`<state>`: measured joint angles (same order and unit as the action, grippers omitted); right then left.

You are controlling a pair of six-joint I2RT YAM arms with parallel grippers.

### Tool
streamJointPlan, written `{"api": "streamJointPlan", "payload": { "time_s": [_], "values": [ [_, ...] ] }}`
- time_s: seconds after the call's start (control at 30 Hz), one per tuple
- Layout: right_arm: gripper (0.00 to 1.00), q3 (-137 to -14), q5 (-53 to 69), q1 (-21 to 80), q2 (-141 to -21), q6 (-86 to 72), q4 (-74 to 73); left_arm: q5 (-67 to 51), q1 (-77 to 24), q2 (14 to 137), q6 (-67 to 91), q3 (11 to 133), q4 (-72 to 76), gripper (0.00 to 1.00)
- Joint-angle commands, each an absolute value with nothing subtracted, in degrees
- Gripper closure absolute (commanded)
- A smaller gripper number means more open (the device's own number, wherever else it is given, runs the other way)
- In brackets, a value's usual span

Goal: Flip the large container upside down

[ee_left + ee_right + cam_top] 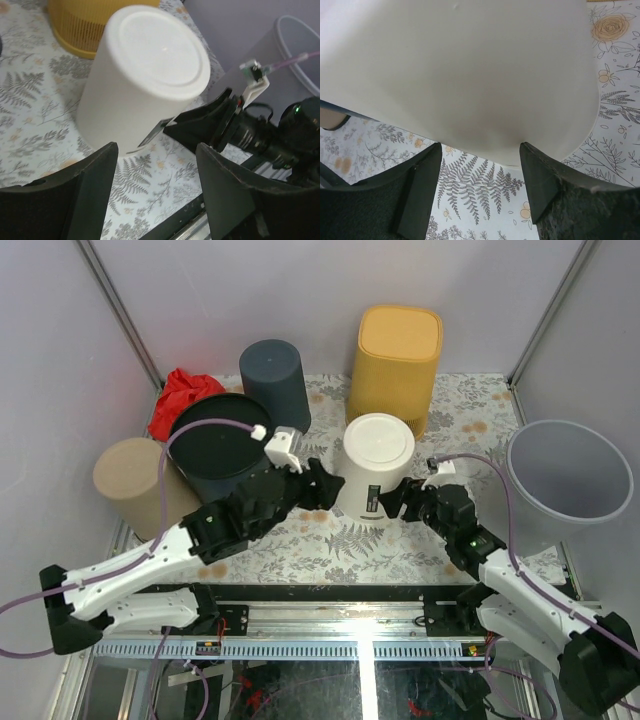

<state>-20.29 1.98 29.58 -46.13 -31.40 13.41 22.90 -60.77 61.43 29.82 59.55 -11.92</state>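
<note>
My left fingers (324,488) and right fingers (393,503), both wide, flanking the white container (375,455), base-up on the bench (470,405).

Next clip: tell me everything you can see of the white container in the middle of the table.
The white container is a smooth, plastic-looking round tub. It stands on the fern-patterned table with its closed, rimmed end facing up. A small dark label sits low on its near side. The left tool and right tool flank it, the left one higher, both open; whether either touches it is unclear. A yellow basket stands just behind it.
</note>
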Motion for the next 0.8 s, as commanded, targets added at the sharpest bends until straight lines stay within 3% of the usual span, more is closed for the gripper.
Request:
{"api": "streamJointPlan", "payload": {
  "time_s": [0.0,0.3,0.57,0.77],
  "values": [
    [0.3,-25.75,0.9,30.02,-51.04,-28.9,12.7,27.12,-61.14,54.42,30.15,53.69,-9.51,0.36],
    [0.29,-24.11,0.18,30.59,-46.55,-29.67,9.6,33.11,-61.17,46.77,32.34,44.36,-7.42,0.34],
    [0.28,-22.52,-1.84,30.59,-34.29,-26.08,-1.74,34.5,-60.95,56.16,34.76,43.11,-1.24,0.33],
    [0.27,-18.64,-4.5,30.6,-26.37,-27.38,-1.47,38.09,-60.02,66.18,37.73,45.43,-0.29,0.34]
  ]
}}
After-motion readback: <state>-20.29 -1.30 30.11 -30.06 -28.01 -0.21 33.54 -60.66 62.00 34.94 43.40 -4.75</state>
